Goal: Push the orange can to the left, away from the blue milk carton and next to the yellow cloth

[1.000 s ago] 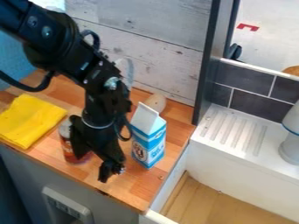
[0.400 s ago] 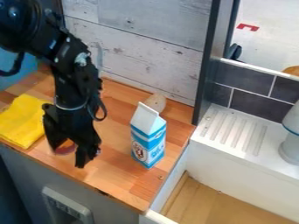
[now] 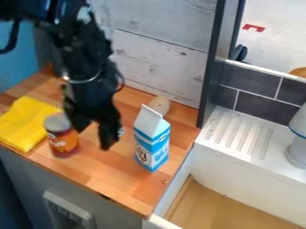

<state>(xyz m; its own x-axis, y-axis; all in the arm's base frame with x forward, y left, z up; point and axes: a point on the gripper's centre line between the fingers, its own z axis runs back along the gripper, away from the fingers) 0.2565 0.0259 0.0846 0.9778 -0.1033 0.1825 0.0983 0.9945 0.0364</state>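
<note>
One can (image 3: 62, 142), orange-red with a pale top, stands upright on the left part of the wooden counter (image 3: 134, 190). Just right of it hangs the one black gripper (image 3: 92, 137), its claw spread wide, with counter wood visible between the two fingers; the left finger overlaps the can's right edge in view, and whether they touch I cannot tell. Left of the can lies one folded yellow cloth (image 3: 25, 124), close beside it. To the right, past the claw, one blue-and-white carton (image 3: 151, 145) stands upright, the nearest obstacle on that side. It partly blocks the view of one rounded beige object (image 3: 159, 104) just beyond, near the far wall (image 3: 161, 58) of whitish boards. Farther right, one dark upright post (image 3: 213, 62) rises at the counter's far right corner, beside the white sink unit (image 3: 254, 169) with its ridged ledge. One white object with a blue band (image 3: 297, 150) stands at the far right.
</note>
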